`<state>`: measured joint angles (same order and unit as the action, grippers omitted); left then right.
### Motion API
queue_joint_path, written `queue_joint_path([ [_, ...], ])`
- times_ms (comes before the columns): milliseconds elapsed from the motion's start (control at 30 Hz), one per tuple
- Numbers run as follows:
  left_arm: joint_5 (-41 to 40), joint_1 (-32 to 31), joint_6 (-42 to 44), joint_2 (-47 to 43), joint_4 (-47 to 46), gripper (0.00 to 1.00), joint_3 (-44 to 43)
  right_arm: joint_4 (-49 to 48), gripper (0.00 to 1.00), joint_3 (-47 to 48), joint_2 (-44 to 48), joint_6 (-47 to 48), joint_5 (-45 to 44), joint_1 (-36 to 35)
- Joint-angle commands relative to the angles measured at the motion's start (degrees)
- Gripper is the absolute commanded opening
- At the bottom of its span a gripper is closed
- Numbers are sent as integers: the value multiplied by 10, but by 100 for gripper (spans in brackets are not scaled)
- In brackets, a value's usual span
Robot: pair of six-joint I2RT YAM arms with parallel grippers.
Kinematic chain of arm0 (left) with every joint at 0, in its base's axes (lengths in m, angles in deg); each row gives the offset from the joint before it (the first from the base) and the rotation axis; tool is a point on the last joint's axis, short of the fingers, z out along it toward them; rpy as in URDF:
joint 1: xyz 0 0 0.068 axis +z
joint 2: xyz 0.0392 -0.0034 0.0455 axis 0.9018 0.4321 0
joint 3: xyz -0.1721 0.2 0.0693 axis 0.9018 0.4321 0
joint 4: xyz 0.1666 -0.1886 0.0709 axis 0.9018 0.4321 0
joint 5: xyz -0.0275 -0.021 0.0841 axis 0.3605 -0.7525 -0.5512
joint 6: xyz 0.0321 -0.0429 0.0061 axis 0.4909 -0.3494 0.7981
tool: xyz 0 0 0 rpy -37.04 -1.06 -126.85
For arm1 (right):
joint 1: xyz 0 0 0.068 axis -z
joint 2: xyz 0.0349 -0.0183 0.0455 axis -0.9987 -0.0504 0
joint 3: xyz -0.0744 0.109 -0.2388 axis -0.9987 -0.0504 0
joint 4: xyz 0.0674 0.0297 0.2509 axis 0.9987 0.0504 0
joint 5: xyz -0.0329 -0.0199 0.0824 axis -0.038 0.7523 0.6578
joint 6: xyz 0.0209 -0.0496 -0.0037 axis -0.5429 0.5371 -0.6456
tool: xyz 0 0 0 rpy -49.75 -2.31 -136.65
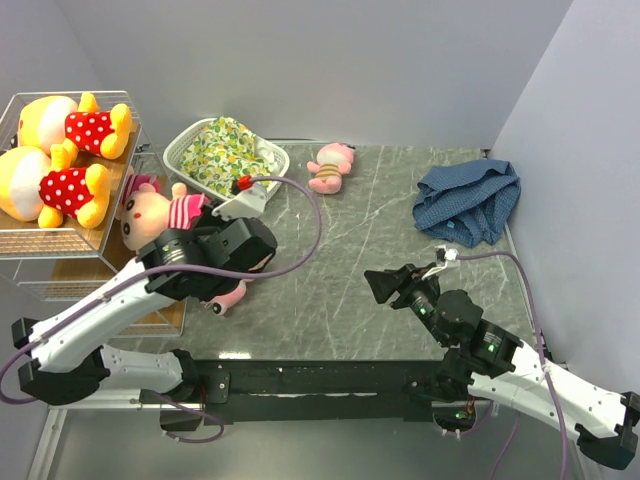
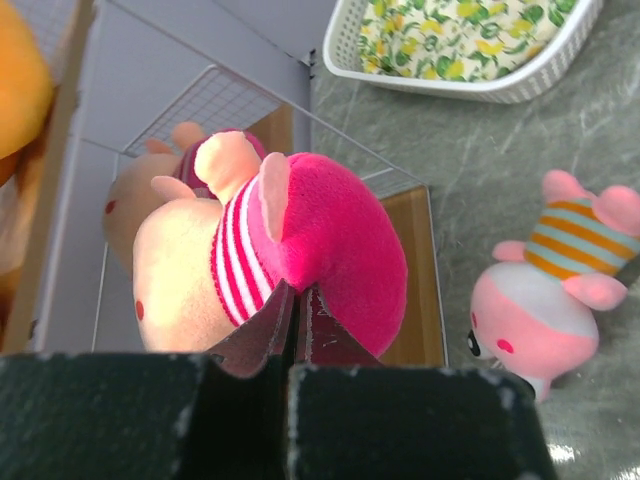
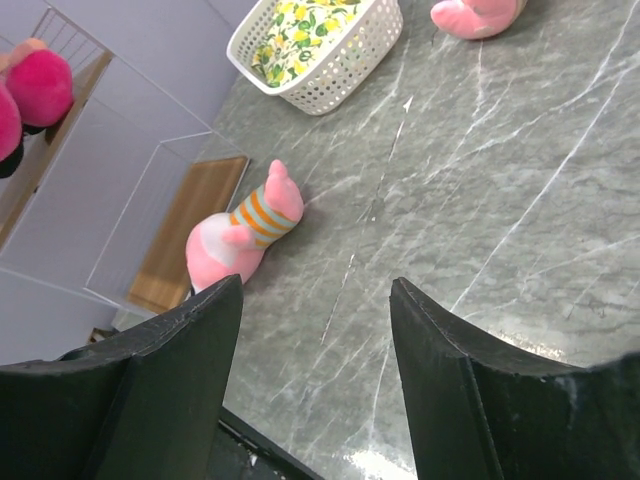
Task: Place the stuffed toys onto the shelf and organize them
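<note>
Two yellow-orange bears in red dotted shirts lie on the top board of the shelf. My left gripper is shut on the hot-pink bottom of a pink doll in a striped shirt, held in the air beside the shelf's lower tier. A pink toy in an orange-blue striped shirt lies on the table under my left arm. Another pink toy lies farther back. My right gripper stands open over bare table.
A white oval basket with floral cloth sits just right of the shelf. A blue checked cloth is bunched at the back right, by the wall. The marble table top stretches between the arms.
</note>
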<state>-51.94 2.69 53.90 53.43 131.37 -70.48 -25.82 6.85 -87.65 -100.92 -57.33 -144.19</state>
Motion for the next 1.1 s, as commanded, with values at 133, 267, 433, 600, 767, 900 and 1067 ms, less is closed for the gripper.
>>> queue_joint_path([
  [133, -45, -3, 10, -65, 10, 1, 49, 6, 69, 35, -2, 18, -20, 1],
  [267, -46, 0, 32, -97, 10, 1, 92, -7, 69, 30, -11, 14, -8, 1],
  [433, -69, 28, 59, -112, 11, 1, 157, -6, 70, 40, -38, 13, 0, 1],
  [600, -81, 75, 89, -126, -7, 1, 180, -7, 70, 42, -46, 16, 1, 1],
  [767, -77, 129, 203, -168, -89, 4, 209, 1, 71, 45, -48, 18, 1, 1],
  [900, -68, 141, 244, -193, -147, 9, 235, -1, 71, 42, -51, 15, 1, 2],
  [1067, -65, 150, 263, -203, -151, 30, 245, -4, 71, 42, -61, 12, 6, 1],
])
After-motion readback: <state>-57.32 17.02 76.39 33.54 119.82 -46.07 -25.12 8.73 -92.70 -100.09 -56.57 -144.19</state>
